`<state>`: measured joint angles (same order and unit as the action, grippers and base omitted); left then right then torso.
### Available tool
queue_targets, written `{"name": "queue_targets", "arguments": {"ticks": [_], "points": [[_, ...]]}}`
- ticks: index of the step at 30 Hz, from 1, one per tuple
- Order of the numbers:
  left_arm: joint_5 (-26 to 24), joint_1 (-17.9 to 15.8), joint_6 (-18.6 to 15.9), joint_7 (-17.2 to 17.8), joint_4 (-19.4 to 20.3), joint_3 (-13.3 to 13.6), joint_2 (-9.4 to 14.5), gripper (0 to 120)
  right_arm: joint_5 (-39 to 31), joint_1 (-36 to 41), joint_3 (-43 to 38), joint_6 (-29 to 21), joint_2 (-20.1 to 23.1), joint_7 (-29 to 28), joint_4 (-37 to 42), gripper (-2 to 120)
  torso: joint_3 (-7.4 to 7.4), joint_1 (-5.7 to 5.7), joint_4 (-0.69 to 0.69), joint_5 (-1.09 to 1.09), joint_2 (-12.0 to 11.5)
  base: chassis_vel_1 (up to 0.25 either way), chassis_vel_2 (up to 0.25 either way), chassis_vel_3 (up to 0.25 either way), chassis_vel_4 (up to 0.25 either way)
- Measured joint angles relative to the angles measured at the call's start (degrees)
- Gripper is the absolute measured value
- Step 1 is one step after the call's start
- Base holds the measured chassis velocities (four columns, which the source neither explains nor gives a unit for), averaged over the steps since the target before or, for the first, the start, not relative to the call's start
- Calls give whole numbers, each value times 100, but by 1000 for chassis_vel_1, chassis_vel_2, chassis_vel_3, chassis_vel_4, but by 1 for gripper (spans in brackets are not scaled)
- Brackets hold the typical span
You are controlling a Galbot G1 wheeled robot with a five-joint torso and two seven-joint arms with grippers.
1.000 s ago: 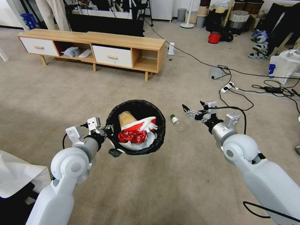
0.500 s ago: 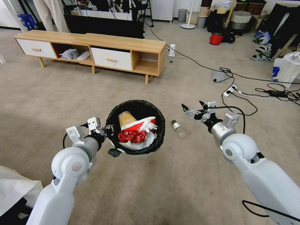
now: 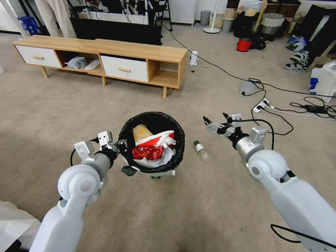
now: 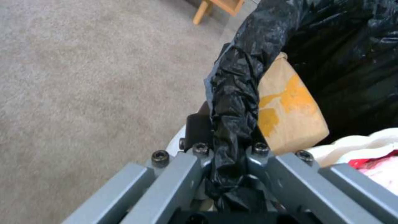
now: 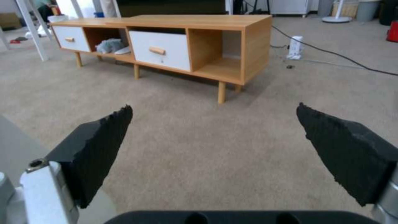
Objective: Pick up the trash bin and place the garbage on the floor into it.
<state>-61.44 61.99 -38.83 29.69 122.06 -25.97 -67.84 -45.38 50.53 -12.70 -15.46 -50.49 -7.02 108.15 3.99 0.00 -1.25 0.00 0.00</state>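
The trash bin (image 3: 152, 119), white with a black bag over its rim, hangs above the floor (image 3: 70, 105) in the head view. My left gripper (image 3: 120, 145) is shut on its near-left rim; the left wrist view shows the fingers (image 4: 195, 168) pinching the black bag (image 4: 236, 93). Garbage lies inside: a brown cardboard piece (image 3: 140, 132) (image 4: 290, 112), a red-white carton (image 3: 154, 140) and white tissue (image 3: 167, 141). A clear green-capped bottle (image 3: 201, 149) lies on the carpet right of the bin. Part of another bottle (image 3: 161, 174) peeks out below the bin. My right gripper (image 3: 210, 124) (image 5: 213, 133) hovers open, beyond and right of the bottle.
A low wooden cabinet (image 3: 105, 56) (image 5: 174, 40) with white drawers stands ahead. Cables and a power strip (image 3: 261, 103) trail over the carpet at the right, with a white bag (image 3: 323, 82) and a red bucket (image 3: 244, 44) farther back. White sheeting (image 3: 14, 224) lies at the near left.
The whole picture has shifted, so the camera has moved. The bottle now sits lower and closer in the head view, and a second bottle shows below the bin. Both arms keep their pose.
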Motion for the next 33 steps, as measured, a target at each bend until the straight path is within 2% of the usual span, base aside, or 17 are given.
{"name": "queue_targets", "arguments": {"ticks": [33], "points": [[12,42,3,1,53,4,-8,2,95,-9,28,85,-9,22,-28,100,0,0,0,-1,0,-100,96,94,-100]]}}
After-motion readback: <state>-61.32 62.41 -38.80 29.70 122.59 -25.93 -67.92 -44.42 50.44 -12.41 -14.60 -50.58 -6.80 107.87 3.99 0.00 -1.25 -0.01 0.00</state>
